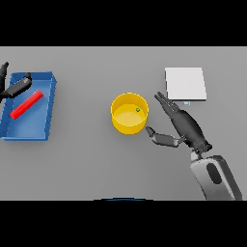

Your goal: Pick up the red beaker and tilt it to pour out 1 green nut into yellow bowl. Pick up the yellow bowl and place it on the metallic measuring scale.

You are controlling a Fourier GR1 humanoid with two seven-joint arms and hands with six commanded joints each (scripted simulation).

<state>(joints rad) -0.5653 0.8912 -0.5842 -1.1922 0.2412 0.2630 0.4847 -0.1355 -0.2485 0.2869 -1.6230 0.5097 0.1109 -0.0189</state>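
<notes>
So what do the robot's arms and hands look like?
The right robot hand is dark grey, almost black, with long thin fingers and a thumb. Its forearm is a chunky white and grey shell with a dark oval patch. Only dark fingers of the left robot hand show.

No legible text or markings.

Round yellow bowl (129, 114) mid grey bench (87, 154), small green nut (137, 110) inside. Right hand (181, 126) open just beside bowl. Flat white metallic scale (185, 84) behind it. Red beaker (27, 104) lying in blue rectangular tray (46, 120) far left; left hand (12, 88) open over tray.
</notes>
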